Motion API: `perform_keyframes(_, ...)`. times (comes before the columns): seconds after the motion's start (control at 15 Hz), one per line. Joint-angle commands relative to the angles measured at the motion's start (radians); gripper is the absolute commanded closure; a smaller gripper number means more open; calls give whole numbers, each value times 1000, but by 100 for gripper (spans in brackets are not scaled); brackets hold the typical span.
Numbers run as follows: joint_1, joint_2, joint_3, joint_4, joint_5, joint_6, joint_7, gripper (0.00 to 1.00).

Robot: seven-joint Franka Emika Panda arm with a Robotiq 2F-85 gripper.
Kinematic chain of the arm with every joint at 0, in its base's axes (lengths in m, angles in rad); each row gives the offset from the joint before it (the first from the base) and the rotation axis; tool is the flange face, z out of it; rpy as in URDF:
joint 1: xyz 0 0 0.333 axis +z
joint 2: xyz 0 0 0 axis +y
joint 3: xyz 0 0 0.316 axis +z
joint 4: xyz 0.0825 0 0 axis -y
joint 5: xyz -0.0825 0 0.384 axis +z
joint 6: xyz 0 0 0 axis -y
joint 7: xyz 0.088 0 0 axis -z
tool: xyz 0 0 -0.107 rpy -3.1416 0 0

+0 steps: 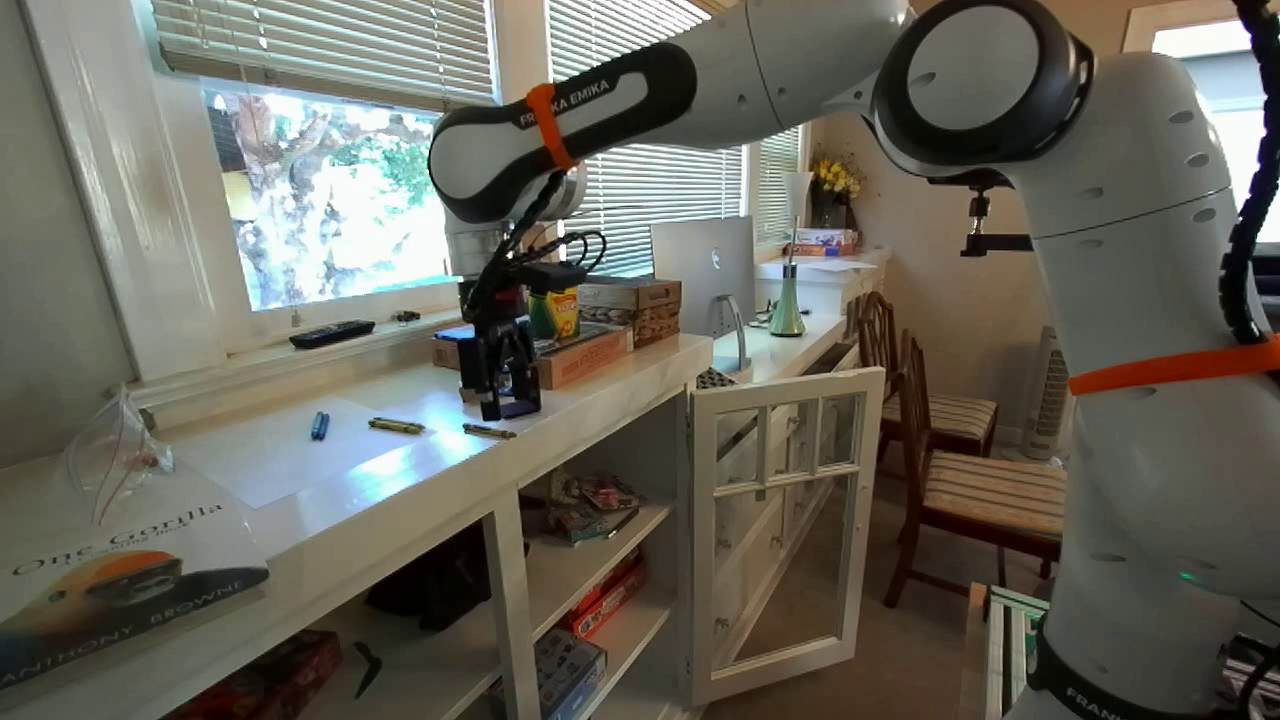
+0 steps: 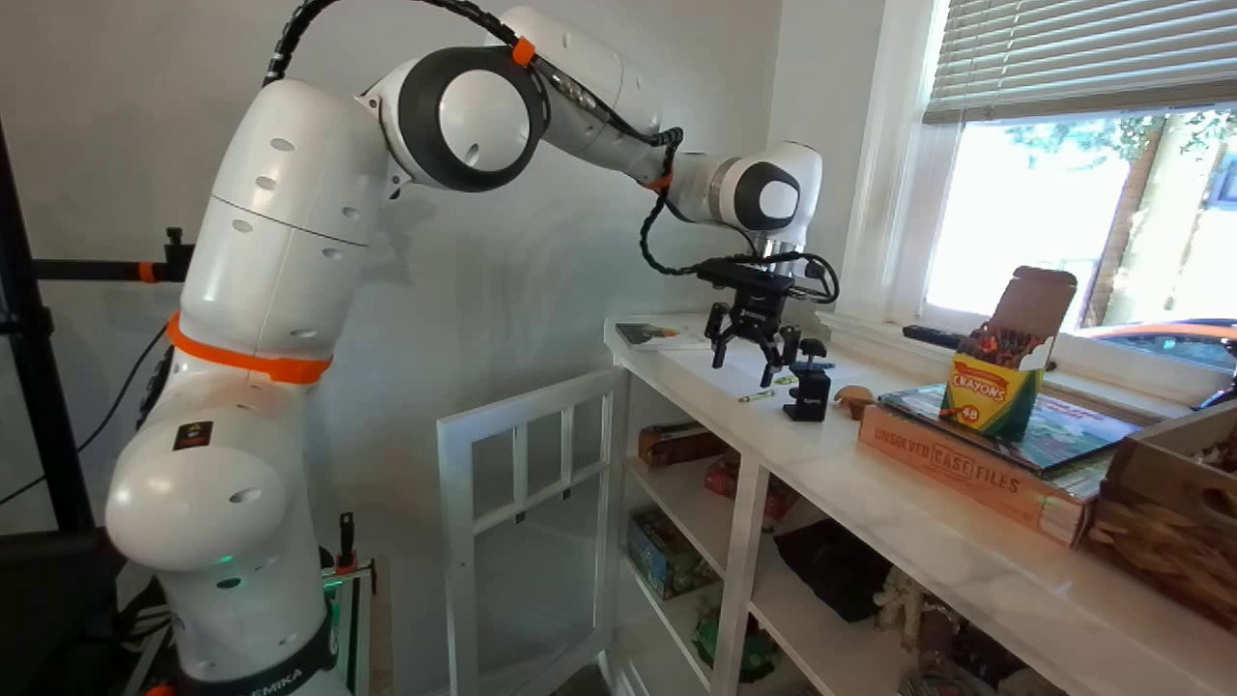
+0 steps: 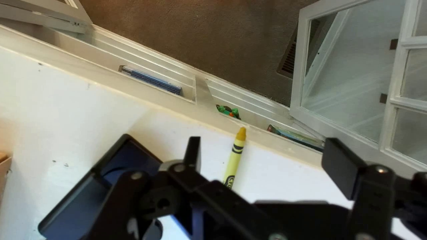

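The claw [image 2: 743, 374] stands spread above the bench [image 3: 63, 96], pinching nothing. Just below the middle of the wrist view, a yellow crayon [image 3: 235, 156] lies framed between its parted jaws. I'd judge the work barely begun: crayon lined up, not yet gripped or lifted.
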Motion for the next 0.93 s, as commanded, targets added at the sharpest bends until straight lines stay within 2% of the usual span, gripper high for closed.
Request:
perform_keyframes(0.0, 1, -11, 1, -40, -11, 18, -11, 15)
perform_keyframes(0.07, 2, -12, 1, -46, -12, 18, -11, 23)
perform_keyframes(0.2, 2, -12, 1, -54, -15, 19, -12, 26)
perform_keyframes(0.27, 2, -11, 0, -56, -15, 19, -12, 33)
perform_keyframes(0.33, 2, -11, 0, -59, -16, 21, -12, 30)
perform_keyframes(0.4, 2, -11, 0, -62, -18, 22, -12, 34)
perform_keyframes(0.67, 2, -9, 0, -71, -24, 25, -12, 33)
perform_keyframes(0.87, 2, -7, -1, -73, -31, 28, -10, 37)
